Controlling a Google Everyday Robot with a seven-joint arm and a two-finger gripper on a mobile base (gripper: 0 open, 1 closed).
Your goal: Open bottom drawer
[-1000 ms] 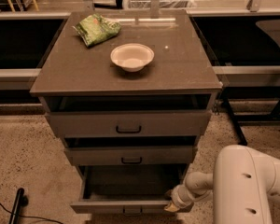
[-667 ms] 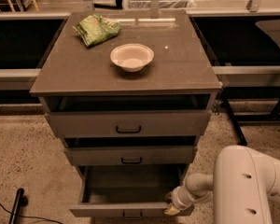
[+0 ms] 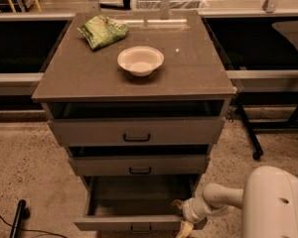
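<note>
The bottom drawer is the lowest of three grey-brown drawers in the cabinet. It stands pulled well out, its dark inside showing, its small black handle at the frame's lower edge. My gripper sits at the drawer front's right end, reaching in from the white arm at lower right. One fingertip lies over the front's top edge and another hangs below it.
The top drawer and middle drawer are each slightly out. On the cabinet top stand a white bowl and a green bag. A black cable and pole lie on the floor at lower left.
The bottom drawer has slid slightly further out toward the camera, with my gripper moving along at its right end.
</note>
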